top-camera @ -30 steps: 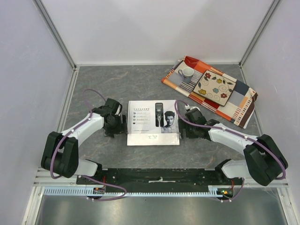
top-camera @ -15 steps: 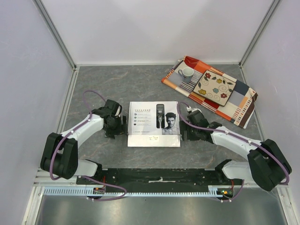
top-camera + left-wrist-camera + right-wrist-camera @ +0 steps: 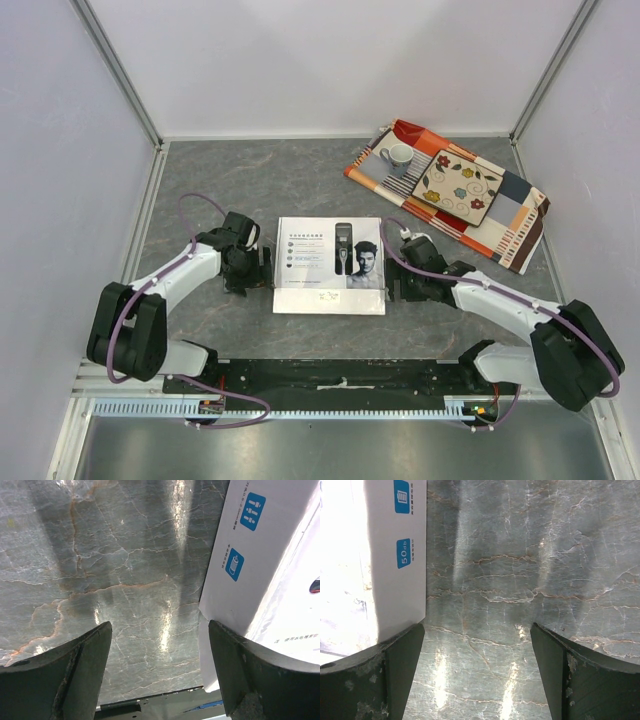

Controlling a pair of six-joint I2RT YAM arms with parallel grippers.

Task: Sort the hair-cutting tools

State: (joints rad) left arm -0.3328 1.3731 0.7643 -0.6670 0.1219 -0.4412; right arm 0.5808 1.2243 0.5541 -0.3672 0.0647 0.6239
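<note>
The white cardboard box [image 3: 330,264], printed with a clipper and a man's face, lies flat in the middle of the table. The clipper, comb attachments and cable are out of view. My left gripper [image 3: 262,268] is open at the box's left side; in the left wrist view [image 3: 160,675] its right finger is against the box's side [image 3: 250,555]. My right gripper [image 3: 396,280] is open at the box's right side; in the right wrist view [image 3: 477,675] its left finger sits by the box's corner [image 3: 395,570]. Only bare table lies between each pair of fingers.
A patterned cloth [image 3: 520,215] lies at the back right with a small grey-white cup [image 3: 398,156] and a floral square plate [image 3: 458,186] on it. White walls enclose the grey marbled table [image 3: 250,180].
The box sits a little nearer. The right gripper has moved slightly nearer and right; the left arm has barely moved.
</note>
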